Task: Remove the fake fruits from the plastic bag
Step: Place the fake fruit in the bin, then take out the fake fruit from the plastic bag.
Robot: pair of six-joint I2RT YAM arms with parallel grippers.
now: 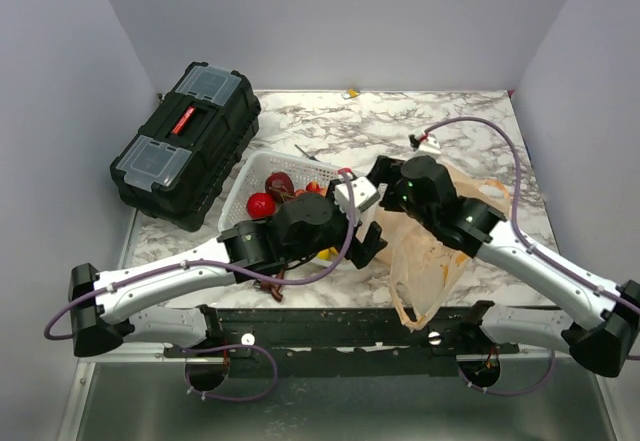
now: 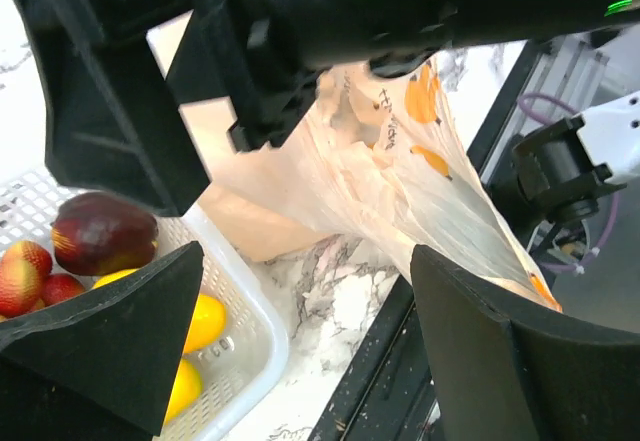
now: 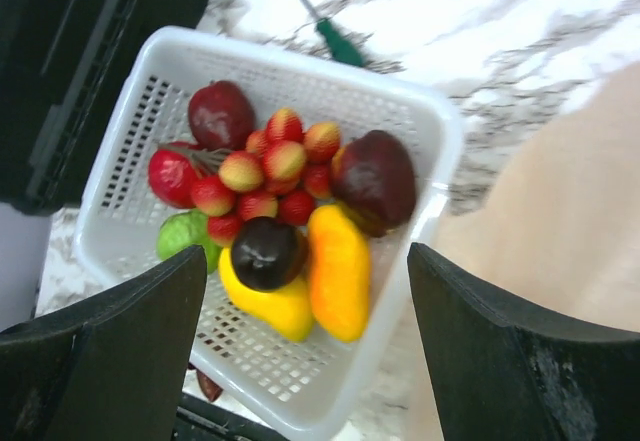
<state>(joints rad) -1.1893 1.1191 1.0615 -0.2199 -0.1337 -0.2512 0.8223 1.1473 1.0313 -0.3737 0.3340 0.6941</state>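
My left tool and right tool both gape wide and empty: fake fruits heaped in the basket beneath the right, plastic bag ahead of the left, where closing could snag only film.

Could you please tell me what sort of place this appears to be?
Probably a robot test cell in a lab: a marble-patterned tabletop boxed in by plain pale walls, a left arm and right arm bolted at its near edge, and a black toolbox.
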